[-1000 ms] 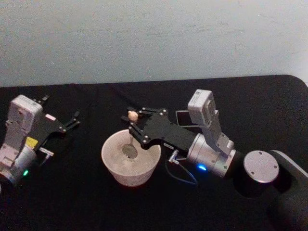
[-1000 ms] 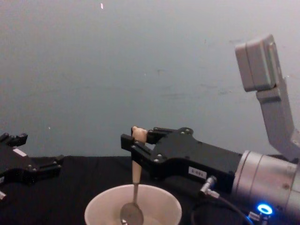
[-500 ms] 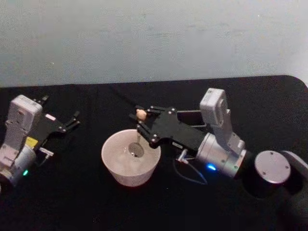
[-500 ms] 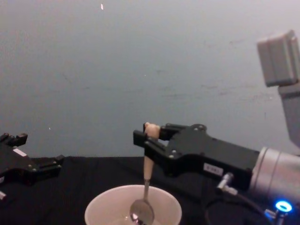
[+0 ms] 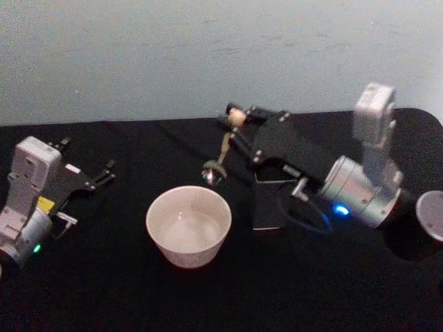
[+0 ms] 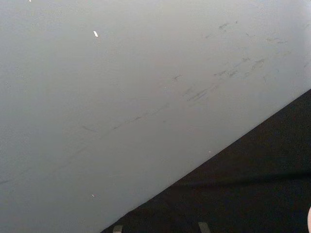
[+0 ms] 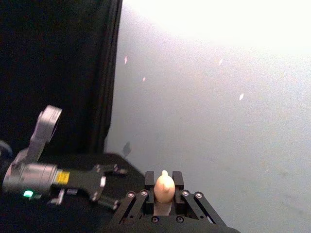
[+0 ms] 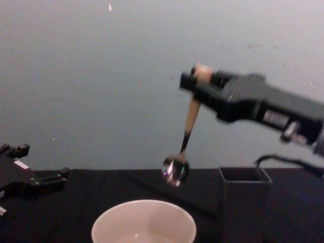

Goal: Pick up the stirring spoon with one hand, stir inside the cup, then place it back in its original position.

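head view, spoon: the slim, beige-handled, bear-topped metal stirring spoon (image 5: 223, 146) has been lifted out of the wide round cream-white cup (image 5: 183, 254). half a second ago its shiny bowl was dipped inside; now it hangs in the air above the cup's far rim, a little to the cup's right.
right gripper: the black two-fingered right gripper (image 5: 237, 119) is clamped on the bear-head end of the handle. it has been raised and drawn back to the right of the cup.
meaning: stirring is judged done, and only the return of the spoon is left.
holder: a dark grey square holder (image 5: 268, 207) stands upright just right of the cup, open at the top. it is judged to be the spoon's place.
left gripper: the black left gripper (image 5: 86, 155) is parked well to the left of the cup, fingers spread, nothing held.
table: a black-covered table (image 5: 104, 283) carries the cup and the holder.
in the way: nothing is seen between spoon and holder. the spoon hangs tilted, so the holder's rim could be clipped on the way in.
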### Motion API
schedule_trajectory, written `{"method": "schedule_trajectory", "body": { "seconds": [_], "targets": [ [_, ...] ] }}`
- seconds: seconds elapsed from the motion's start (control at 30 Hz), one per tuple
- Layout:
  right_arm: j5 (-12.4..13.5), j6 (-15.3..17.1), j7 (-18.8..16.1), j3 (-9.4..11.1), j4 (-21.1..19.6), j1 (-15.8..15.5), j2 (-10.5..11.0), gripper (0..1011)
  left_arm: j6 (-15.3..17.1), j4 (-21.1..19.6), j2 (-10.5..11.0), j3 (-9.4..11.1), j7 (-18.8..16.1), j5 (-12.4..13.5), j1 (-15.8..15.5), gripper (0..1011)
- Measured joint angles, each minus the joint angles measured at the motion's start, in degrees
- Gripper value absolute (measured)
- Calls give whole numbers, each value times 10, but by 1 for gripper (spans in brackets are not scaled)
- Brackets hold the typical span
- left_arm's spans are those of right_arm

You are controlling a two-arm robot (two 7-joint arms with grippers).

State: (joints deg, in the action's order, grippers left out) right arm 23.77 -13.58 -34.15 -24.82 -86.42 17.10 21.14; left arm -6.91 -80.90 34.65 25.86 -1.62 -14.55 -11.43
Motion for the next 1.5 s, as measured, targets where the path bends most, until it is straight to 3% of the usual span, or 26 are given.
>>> {"method": "schedule_trajectory", "body": {
  "seconds": [0.13, 0.33, 0.67, 1.2, 1.5],
  "targets": [
    [22, -3, 0, 19, -20, -1, 11, 214, 0, 0, 0, 0, 0, 0, 0, 1001],
    [34, -9, 6, 46, -37, -7, 33, 214, 0, 0, 0, 0, 0, 0, 0, 1001],
    [40, 4, 22, 78, -58, -38, 69, 214, 0, 0, 0, 0, 0, 0, 0, 1001],
    [23, 50, 50, 73, -46, -47, 61, 214, 0, 0, 0, 0, 0, 0, 0, 1001],
    [20, 107, 90, 67, -40, -52, 43, 214, 0, 0, 0, 0, 0, 0, 0, 1001]
  ]
}}
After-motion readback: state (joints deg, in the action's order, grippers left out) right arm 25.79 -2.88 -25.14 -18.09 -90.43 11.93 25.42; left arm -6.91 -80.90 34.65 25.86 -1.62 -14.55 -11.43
